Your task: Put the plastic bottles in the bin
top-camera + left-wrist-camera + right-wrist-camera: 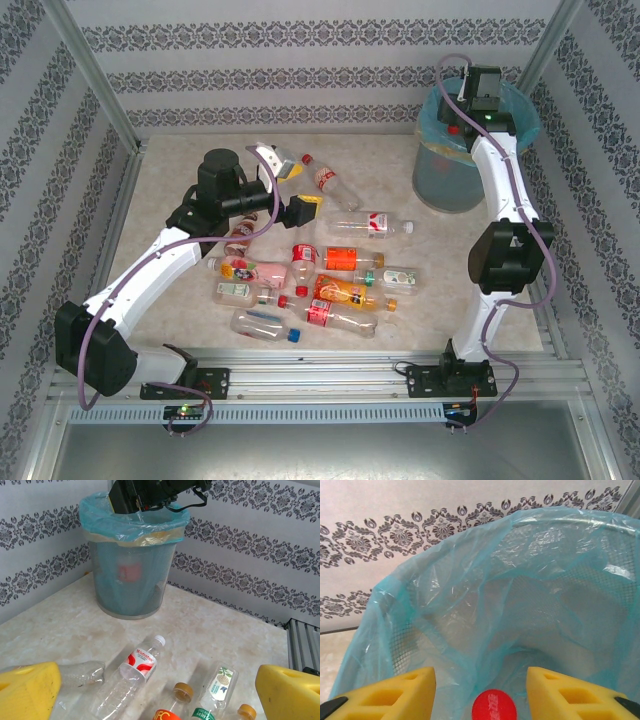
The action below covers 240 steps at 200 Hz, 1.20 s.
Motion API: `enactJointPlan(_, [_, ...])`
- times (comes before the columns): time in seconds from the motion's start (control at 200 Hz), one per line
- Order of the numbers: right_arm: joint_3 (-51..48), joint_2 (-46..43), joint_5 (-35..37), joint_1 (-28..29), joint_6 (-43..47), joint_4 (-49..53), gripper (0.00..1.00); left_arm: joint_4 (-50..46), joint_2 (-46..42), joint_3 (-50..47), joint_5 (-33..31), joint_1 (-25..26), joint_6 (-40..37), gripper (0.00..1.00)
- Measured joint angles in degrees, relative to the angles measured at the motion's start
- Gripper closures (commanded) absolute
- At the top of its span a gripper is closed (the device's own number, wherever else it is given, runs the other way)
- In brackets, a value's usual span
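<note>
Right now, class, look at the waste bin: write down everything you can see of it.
The bin is round, grey-blue and of fine mesh, lined with a translucent light-blue plastic bag folded over its rim. It stands upright on the table at the far right corner. A reddish patch shows through its wall. The right gripper hangs over its open mouth, a red cap between its fingers.

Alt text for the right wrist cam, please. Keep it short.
The right pincer hangs over the open bin, which is lined with a light-blue bag, with a red bottle cap between its yellow fingers. Patterned wallpaper runs behind the bin.
</note>
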State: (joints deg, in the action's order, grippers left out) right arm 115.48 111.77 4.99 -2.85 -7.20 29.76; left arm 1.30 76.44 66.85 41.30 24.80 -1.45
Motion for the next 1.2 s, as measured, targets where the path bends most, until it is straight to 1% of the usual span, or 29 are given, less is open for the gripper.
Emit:
enactJointPlan(0.285, [0.0,-3.74,-2.71,0.0,-1.46,0.0,0.49,-0.31,-0.04,0.0,0.22,0.02,-0.04,0.0])
enactJointPlan(0.4, [0.0,-5.97,-3.54,0.37,-2.12,0.07,0.49,-1.6,-0.11,0.02,-0.09,0.02,-1.01,0.0])
enactJointPlan(0.525, [-0.17,-9.18,-3.89,1.62,-2.73,0.68,0.49,-4.85,-0.22,0.55,-1.97,0.28,-2.43,0.0])
enactJointPlan(0.644, [-3.74,-15.72,-3.98,4.59,-2.75,0.5,0.49,-10.47,-0.22,2.97,-4.31,0.7,-4.85,0.03])
enactJointPlan(0.719, [-8.76,-21.97,-4.0,6.99,-2.75,-0.48,0.49,-15.37,-0.22,5.03,-5.31,0.96,-7.63,0.04])
enactJointPlan(0.784, [-14.36,-28.33,-3.85,9.38,-2.73,-2.16,0.5,-20.15,-0.22,6.8,-6.29,1.16,-10.25,0.09])
enactJointPlan(0.814, [-16.87,-31.04,-3.74,10.49,-2.75,-3.08,0.5,-22.58,-0.13,7.67,-7.5,1.38,-10.97,0.11])
enactJointPlan(0.864, [-21.35,-35.54,-3.45,12.57,-2.78,-4.72,0.51,-25.92,0.37,9.11,-10.14,1.55,-11.69,0.12])
enactJointPlan(0.984, [-30.77,-44.0,-2.12,18.49,-2.78,-7.34,0.52,-34.1,5.2,14.49,-19.02,1.73,-9.86,0.14])
enactJointPlan(1.079, [-35.67,-46.47,-1.25,23.34,-2.8,-7.61,0.52,-40.06,9.9,16.79,-25.51,1.73,-6.27,0.16])
enactJointPlan(1.199, [-41.48,-46.29,-1.27,27.8,-3.63,-7.61,0.52,-46.07,13.81,16.57,-30.27,1.2,-2.32,0.17])
